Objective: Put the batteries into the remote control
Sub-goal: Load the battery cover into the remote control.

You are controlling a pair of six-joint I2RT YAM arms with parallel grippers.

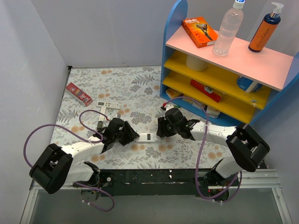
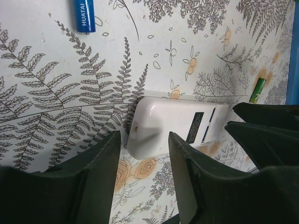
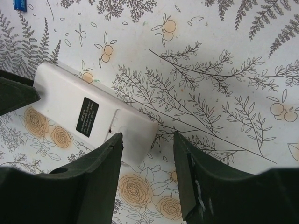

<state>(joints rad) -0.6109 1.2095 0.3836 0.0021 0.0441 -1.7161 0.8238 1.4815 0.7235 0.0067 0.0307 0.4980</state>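
Left wrist view showed the remote control (image 2: 173,123) lying face down on the floral tablecloth (image 2: 56,84). One rounded end sat between the fingers of the left gripper (image 2: 145,138). Those jaws stood apart, one beyond the rounded end, the other by the near long side; whether the pads touched the shell could not be told. At the remote's 3 o'clock end, the right gripper (image 3: 148,136) straddled the other end the same way, jaws apart.

The shell looked like light, stiff, glossy plastic, so it would likely slip under a loose pinch. The narrow long sides near each end seemed the safest places to hold it, leaving the back free.

A blue battery (image 2: 85,16) lay at the remote's 11 o'clock, well apart from it, and read "HUATAI" along its barrel. A green battery (image 2: 257,90) lay at 2 o'clock, its print unreadable. Both were small, smooth cylinders likely to roll, best pinched across the barrel.

A black label (image 3: 87,116) on the remote's back carried white print too fine to read. On the shelf (image 1: 243,56) at 1 o'clock in the top view sat an orange razor pack (image 1: 199,31), its lettering too small to be sure of.
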